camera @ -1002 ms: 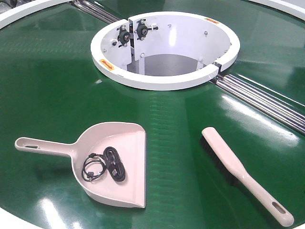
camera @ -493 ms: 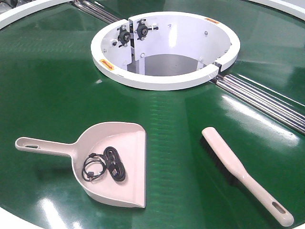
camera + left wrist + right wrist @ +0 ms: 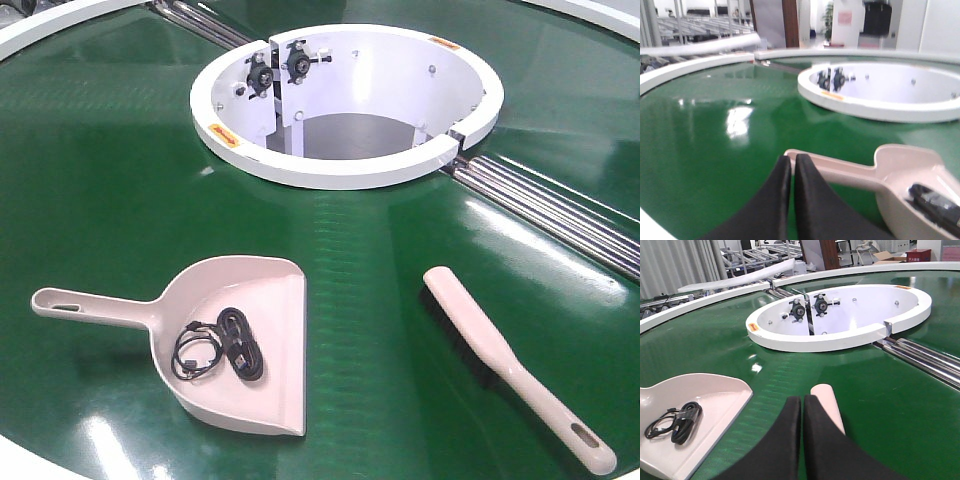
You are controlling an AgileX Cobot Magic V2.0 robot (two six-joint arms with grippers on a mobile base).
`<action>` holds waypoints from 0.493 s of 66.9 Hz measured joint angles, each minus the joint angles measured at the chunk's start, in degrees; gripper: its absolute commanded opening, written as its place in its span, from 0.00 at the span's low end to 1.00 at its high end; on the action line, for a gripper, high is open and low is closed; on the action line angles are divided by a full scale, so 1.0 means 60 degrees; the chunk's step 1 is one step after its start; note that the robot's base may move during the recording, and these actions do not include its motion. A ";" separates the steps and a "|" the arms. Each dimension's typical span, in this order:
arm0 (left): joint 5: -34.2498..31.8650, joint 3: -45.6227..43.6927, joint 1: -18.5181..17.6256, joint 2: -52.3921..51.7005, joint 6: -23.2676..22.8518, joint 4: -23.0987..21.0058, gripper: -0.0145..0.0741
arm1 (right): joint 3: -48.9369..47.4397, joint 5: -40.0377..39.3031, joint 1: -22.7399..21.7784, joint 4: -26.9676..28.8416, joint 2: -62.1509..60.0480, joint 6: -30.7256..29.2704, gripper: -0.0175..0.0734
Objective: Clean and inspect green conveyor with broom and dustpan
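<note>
Front view: one dustpan (image 3: 235, 345) and one broom (image 3: 510, 367) lie well apart on the green conveyor (image 3: 100, 200), near one white ring housing (image 3: 350, 170); the dustpan holds one coiled black cable (image 3: 220, 345). Left wrist view: the left end effector (image 3: 789, 165), fingers pressed together and empty, sits just before the dustpan handle. Right wrist view: the right end effector (image 3: 802, 405), likewise closed and empty, hovers beside the broom tip.

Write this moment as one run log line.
left gripper: shut, empty | right gripper: shut, empty | cable: in dustpan | broom: on conveyor
</note>
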 measured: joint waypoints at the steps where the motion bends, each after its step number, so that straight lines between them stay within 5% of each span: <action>1: -0.0029 0.0000 0.0000 0.0002 -0.0038 0.0000 0.15 | 0.0000 -0.0008 0.0000 0.0000 0.0000 0.0000 0.18; 33: 0.0077 0.0029 -0.0310 -0.0064 -0.0199 0.0226 0.15 | 0.0000 -0.0012 0.0000 0.0000 0.0000 0.0000 0.18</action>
